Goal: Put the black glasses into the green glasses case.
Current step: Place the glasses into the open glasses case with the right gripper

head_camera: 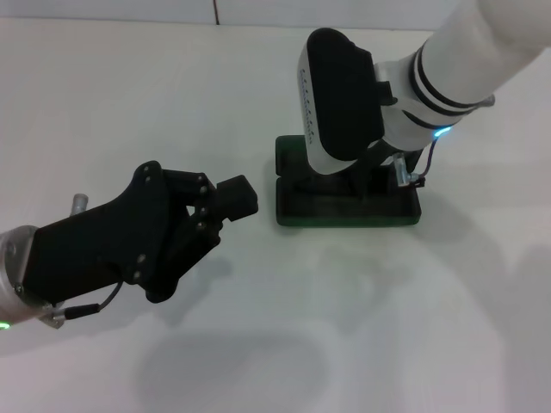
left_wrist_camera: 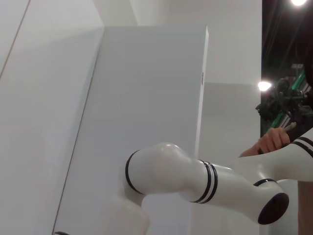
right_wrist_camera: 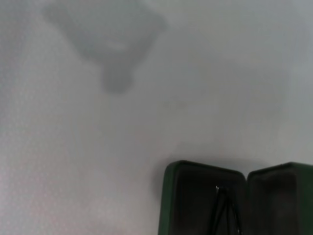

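Head view — right gripper (head_camera: 379,176) hangs over the open green glasses case (head_camera: 297,206) at 1 o'clock on the worktop (head_camera: 362,327) | jaws hidden, cannot tell | black glasses (right_wrist_camera: 224,210) — thin dark arms inside the case | lower slowly, let go gently | left gripper (head_camera: 237,196) idle at 9 o'clock, jaws together.

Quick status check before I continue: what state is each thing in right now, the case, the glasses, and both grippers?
Green glasses case: open, lying flat on the table.
Black glasses: only thin black arms show, inside the open case; the rest is hidden.
Right gripper: down over the open case.
Left gripper: off to the case's left, above the table, holding nothing.
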You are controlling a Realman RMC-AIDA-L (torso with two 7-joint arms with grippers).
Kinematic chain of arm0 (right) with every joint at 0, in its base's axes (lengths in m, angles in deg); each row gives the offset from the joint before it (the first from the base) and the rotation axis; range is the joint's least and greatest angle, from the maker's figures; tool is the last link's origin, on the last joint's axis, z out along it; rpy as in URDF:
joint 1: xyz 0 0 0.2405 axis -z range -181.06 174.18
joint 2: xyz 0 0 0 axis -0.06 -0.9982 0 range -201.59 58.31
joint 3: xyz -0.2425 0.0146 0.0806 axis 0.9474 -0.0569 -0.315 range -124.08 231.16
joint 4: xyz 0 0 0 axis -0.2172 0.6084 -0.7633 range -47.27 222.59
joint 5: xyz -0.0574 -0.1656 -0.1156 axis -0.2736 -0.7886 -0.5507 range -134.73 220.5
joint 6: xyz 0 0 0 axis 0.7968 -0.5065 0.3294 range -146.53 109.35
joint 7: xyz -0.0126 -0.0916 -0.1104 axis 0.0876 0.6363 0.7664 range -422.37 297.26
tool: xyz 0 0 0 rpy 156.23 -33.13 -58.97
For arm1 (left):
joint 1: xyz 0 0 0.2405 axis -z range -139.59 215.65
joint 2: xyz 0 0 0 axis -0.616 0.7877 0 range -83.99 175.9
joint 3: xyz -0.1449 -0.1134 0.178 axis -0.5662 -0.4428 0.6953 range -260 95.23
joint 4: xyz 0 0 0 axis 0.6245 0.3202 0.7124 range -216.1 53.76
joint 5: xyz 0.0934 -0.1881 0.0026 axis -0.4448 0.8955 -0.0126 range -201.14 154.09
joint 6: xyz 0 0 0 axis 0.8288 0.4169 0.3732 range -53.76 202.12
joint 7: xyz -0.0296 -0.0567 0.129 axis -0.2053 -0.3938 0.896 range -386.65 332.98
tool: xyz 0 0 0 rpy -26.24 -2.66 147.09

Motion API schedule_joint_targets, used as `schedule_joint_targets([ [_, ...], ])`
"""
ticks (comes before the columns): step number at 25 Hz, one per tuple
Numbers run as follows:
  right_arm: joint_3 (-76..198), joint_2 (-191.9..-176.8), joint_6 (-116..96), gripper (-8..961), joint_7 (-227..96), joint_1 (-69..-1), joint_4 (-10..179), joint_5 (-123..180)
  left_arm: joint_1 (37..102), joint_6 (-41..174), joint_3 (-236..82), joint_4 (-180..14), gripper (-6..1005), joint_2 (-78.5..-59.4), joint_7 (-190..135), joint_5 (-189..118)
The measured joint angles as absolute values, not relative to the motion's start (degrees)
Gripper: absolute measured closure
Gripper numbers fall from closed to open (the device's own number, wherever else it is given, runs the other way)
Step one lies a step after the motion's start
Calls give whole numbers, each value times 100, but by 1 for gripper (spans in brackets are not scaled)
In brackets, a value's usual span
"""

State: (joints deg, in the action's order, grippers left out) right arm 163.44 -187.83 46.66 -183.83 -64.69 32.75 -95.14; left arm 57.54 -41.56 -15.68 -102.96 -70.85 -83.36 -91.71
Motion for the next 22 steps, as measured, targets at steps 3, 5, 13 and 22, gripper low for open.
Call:
schedule_joint_targets([
  [3, 16346, -18782, 4665, 860, -18387, -6459, 3226, -9551, 5751, -4156, -1577, -10265, 957, -7085, -8323, -9171],
  [5, 16351, -18783, 4674, 860, -18391, -6459, 3224, -9554, 5752, -4156, -1603, -10244, 957, -7085, -8322, -9173],
  [13, 16421, -18783, 4666, 860, -18394, -6437, 3214, -9555, 5727, -4156, -1639, -10244, 956, -7094, -8318, -9174],
  [22, 16391, -18782, 4534, 803, -18511, -6417, 3206, -9554, 5720, -4156, -1638, -10235, 956, -7114, -8327, -9173],
])
